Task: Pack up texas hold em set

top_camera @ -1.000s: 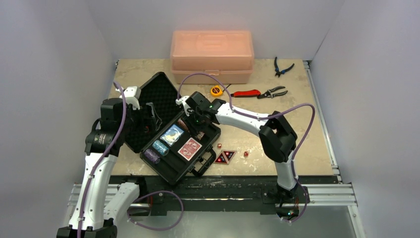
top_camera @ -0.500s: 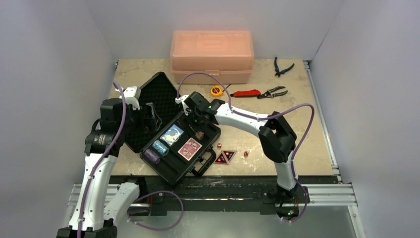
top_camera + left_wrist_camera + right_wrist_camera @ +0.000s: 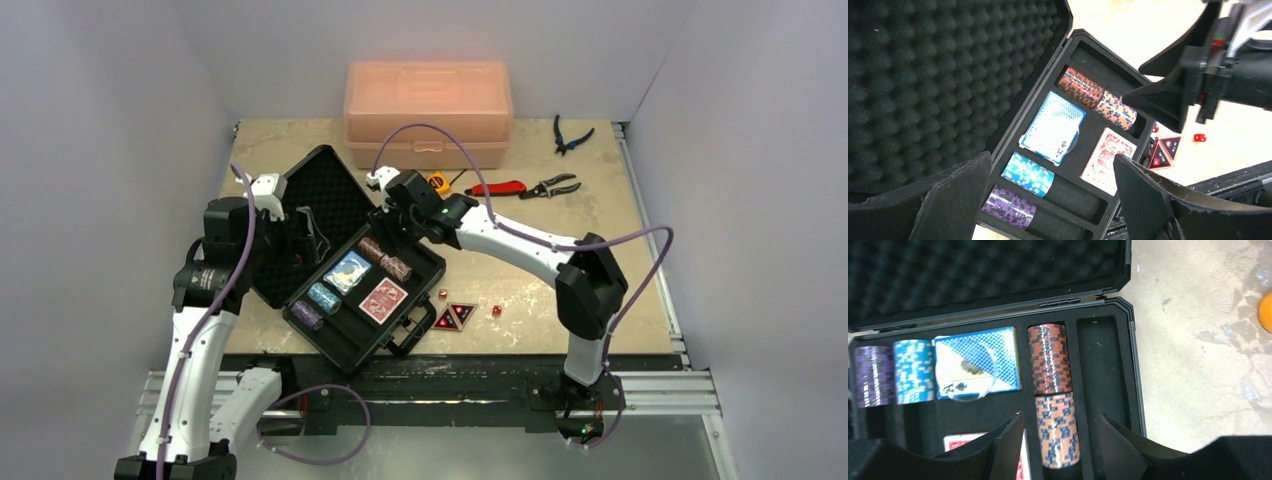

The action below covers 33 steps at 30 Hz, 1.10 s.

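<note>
Red card deck point(image 3: 965, 442) partly behind jaws of right gripper point(image 3: 1058, 416).

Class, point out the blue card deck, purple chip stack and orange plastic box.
blue card deck point(image 3: 1000, 352): right wrist view, upper right face
purple chip stack point(image 3: 872, 375): right wrist view, stack's middle
orange plastic box point(image 3: 428, 100): top external view, lid

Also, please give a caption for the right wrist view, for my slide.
Open right gripper over two orange chip stacks in the foam-lined case.
</note>
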### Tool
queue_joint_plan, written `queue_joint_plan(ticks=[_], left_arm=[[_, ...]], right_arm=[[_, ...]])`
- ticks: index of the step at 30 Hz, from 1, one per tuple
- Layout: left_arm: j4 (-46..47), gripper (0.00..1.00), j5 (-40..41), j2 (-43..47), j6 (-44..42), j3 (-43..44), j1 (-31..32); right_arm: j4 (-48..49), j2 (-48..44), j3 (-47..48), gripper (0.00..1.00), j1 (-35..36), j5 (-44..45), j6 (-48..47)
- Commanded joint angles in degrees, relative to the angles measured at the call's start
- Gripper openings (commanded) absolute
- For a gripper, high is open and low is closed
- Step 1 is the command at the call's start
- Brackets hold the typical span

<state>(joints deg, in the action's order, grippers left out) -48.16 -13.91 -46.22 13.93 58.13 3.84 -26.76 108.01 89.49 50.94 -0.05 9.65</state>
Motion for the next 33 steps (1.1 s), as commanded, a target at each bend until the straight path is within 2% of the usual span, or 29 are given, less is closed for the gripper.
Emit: queue_joint_plan(ticks=[1,8,14,18,22,25,28,33], left_arm=[[3.23,0.91,-4.55,-0.97,-0.34,-0.90,0.59],[3.55,0.91,-4.03,-2.43,-0.97,-0.70,6.60],[2.09,0.90,1.09,-5.98,1.85,1.11,14.37],[0.71,0.89,5.84,-8.63,5.58,2.86,21.01],[2.11,0.89,10.42,-12.07,10.47,4.09,28.67],[4.76,0.88,12.88,-15.59,12.74,5.06,33.98],[9.08,0.88,13.67,-19.59,14.39,5.81,38.79],[12.75,1.00,18.49,-28.92,16.49,9.69,45.95]], right_arm=[[3.59,-7.50,-4.25,0.59,0.04,3.05,2.59],[8.95,-19.06,-15.53,0.61,-0.18,11.57,9.40],[11.42,-25.51,-21.17,0.62,-1.73,19.00,12.26],[11.43,-30.30,-24.02,0.65,-5.74,22.65,15.22],[11.52,-36.02,-26.60,0.75,-10.96,23.91,17.62],[11.14,-40.40,-27.70,0.84,-11.64,28.19,17.54],[10.68,-44.32,-28.64,0.98,-11.65,33.59,18.05],[9.24,-48.39,-29.31,0.99,-12.12,38.98,18.96]])
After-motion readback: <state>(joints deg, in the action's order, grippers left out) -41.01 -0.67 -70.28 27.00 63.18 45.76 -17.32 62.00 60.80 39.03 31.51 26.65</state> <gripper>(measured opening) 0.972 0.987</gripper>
